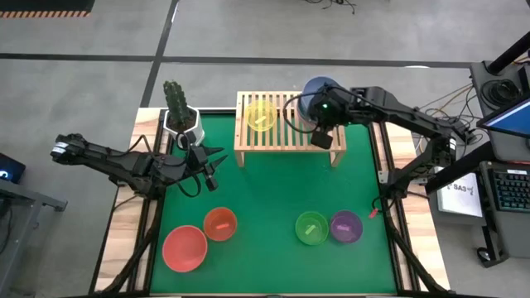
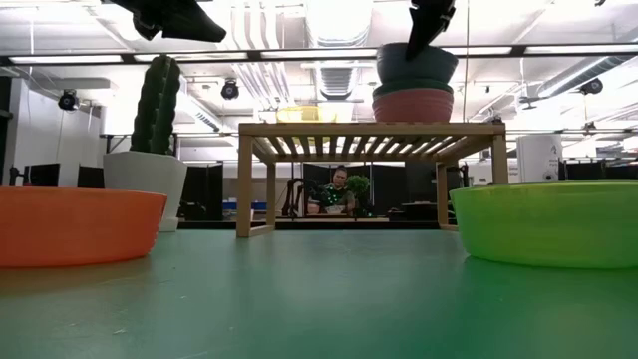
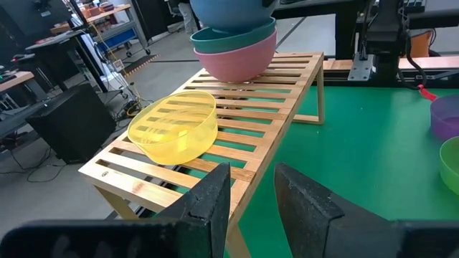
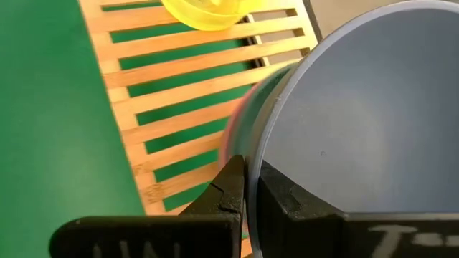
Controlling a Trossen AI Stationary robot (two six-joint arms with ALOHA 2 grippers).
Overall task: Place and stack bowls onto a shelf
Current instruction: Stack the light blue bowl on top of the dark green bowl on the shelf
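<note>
The light-wood shelf stands at the far edge of the green mat. On its right end a pink bowl holds a teal bowl, and the blue bowl sits in or just over the teal one. My right gripper is shut on the blue bowl. A yellow bowl rests upright on the slats at the shelf's left. My left gripper hovers mostly shut over the mat, left of and nearer than the shelf. My right gripper pinches the blue bowl's rim, with one finger inside the bowl and the other finger outside its wall. It comes from above, pointing down. The bowl is upright over the stack; whether it rests on the teal bowl I cannot tell.
A white cactus pot stands just left of the shelf. Near the front edge lie a red-pink bowl, an orange bowl, a green bowl and a purple bowl. A person sits in the room beyond the shelf.
</note>
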